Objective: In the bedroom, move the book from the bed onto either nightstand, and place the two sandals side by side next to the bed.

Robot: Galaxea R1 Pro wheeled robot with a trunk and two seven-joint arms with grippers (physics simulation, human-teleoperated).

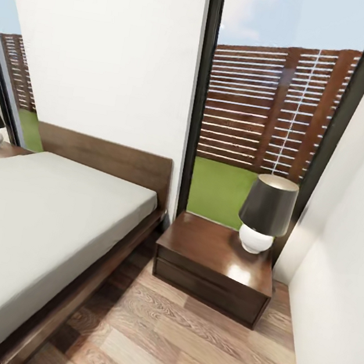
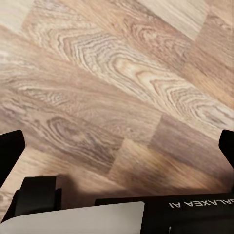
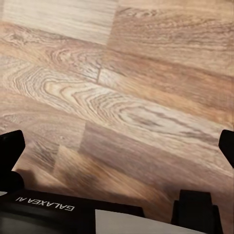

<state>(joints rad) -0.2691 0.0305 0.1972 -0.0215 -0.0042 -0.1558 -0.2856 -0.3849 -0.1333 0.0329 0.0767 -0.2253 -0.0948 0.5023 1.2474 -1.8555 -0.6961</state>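
White walls and plank floor (image 1: pixel 179 346) frame our view — bed (image 1: pixel 40 224) at left, its length running toward the headboard, then the nightstand (image 1: pixel 217 258) with its lamp (image 1: pixel 266 213). We see no book or sandals. Both grippers (image 2: pixel 117 141) (image 3: pixel 117 146) hang spread over bare floor, holding nothing. Driving closer, we risk clipping the nightstand.

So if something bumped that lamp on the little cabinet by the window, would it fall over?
Probably fairly easily. The lamp has a wide dark shade above a small rounded white base, so it looks top-heavy. It stands near the back corner of the glossy nightstand, whose smooth top might let it slide. The base looks ceramic, so likely breakable.
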